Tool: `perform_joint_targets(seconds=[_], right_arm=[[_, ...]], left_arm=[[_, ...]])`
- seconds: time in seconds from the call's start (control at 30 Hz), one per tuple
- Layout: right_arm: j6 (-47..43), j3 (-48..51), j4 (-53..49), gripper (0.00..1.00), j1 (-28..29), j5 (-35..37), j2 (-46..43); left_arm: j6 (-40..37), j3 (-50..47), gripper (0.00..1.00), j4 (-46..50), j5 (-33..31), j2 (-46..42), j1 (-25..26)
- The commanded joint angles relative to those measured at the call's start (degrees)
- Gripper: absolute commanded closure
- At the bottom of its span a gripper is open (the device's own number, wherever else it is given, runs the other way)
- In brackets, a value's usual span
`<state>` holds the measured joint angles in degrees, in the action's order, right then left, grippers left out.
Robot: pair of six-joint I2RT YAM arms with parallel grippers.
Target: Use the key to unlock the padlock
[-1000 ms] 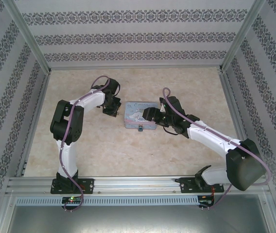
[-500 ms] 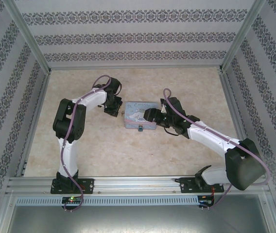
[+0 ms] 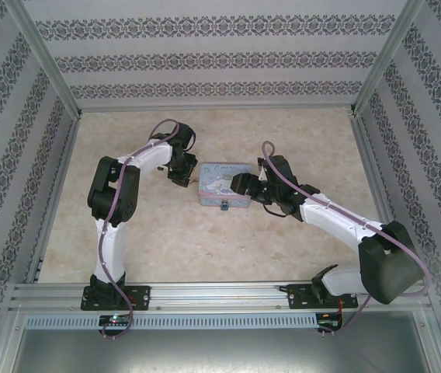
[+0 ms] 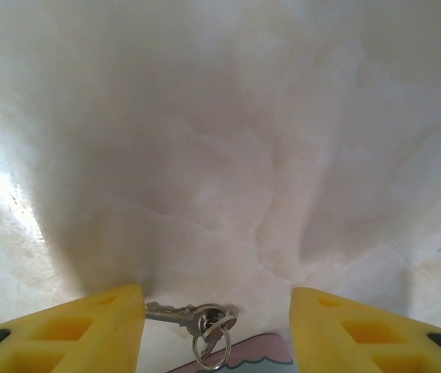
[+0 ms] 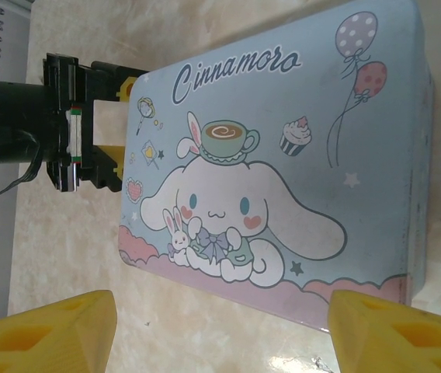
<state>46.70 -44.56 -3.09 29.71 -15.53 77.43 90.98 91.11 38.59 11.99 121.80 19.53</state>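
While the left gripper (image 4: 217,311) is hovering low over the table (image 4: 205,155), its yellow fingers are standing wide apart and holding nothing. The key (image 4: 175,313) is lying flat between them, nearer the left finger, with its ring (image 4: 211,336) at mid-gap and a corner of the tin (image 5: 283,155) just behind the ring.

The right gripper (image 5: 220,330) is also standing apart and empty, hanging above the tin's printed lid. The padlock (image 3: 224,207) is sitting at the tin's near wall, on the base side of the right gripper and slightly to its left, well apart from the left gripper.

Judged step: the left arm is lining up to pick up the key.

Risks:
- The key is lying flat, so closing fingers may be skating over it or scraping the table.
- The ring is sitting at centre, so the pinch may be landing on the ring and leaving the key dangling.
- The tin is close, so a finger may be nudging it and dragging the padlock off position.
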Motion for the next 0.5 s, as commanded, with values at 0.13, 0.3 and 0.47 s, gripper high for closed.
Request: perform_joint_targets(seconds=[0.13, 0.3, 0.47], right_arm=[[0.0, 0.2, 1.0, 0.28, -0.2, -1.9, 0.9], [0.5, 0.3, 0.9, 0.28, 0.2, -1.0, 0.7], [1.0, 0.3, 0.7, 0.28, 0.9, 0.0, 0.8]], left_arm=[[-5.2, 0.1, 0.45, -0.7, -2.0, -1.9, 0.4], [-2.2, -1.9, 0.47, -2.5, 1.1, -2.7, 0.7], [2.2, -1.8, 0.50, -3.6, 2.3, -2.9, 2.2]])
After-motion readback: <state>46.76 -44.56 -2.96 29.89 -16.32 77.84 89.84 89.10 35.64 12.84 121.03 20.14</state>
